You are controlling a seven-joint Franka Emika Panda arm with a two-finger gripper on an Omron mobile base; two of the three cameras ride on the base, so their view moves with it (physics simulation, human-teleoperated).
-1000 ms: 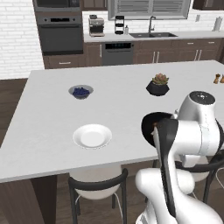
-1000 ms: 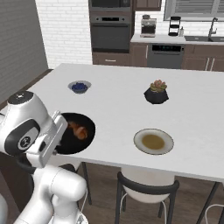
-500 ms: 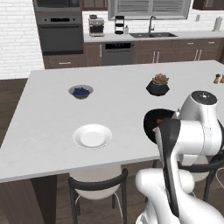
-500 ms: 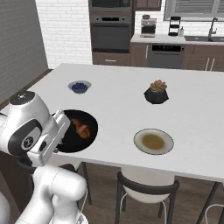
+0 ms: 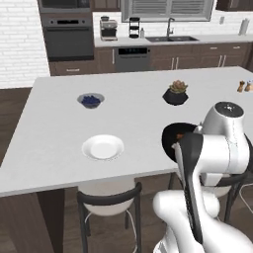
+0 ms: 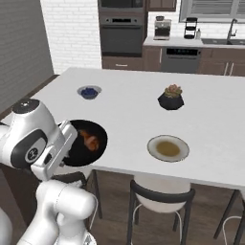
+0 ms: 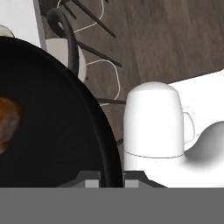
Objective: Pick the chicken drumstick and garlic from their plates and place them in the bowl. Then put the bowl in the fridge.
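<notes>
You are looking across a kitchen with a long white island counter (image 5: 123, 123), dark cabinets and an oven along the back wall. The bowl (image 6: 88, 143) is held up in the gripper, off the counter near its edge in the right base view, glossy black, with the chicken drumstick (image 6: 91, 140) lying inside as a reddish-brown shape. In the hand view the bowl (image 7: 48, 131) is taking up the left side, and its rim is running down between the two finger tips; the gripper (image 7: 111, 180) is pinching narrowly on that rim, one tip on each side. The drumstick (image 7: 8, 120) is showing as an orange-brown patch at the left edge there. You cannot make out the garlic in the bowl.

In the left base view the bowl (image 5: 173, 138) is peeking out from behind the arm's white links. The white plate (image 5: 103, 147) is lying bare, well to one side of the bowl. The tan-centred plate (image 6: 168, 148) is resting on the other side, near the front edge. Further back, the small grey bowl of blueberries (image 5: 91, 100) and the black succulent pot (image 5: 176, 94) are standing well apart. Stools (image 5: 108, 207) are tucked under the counter's near edge.
</notes>
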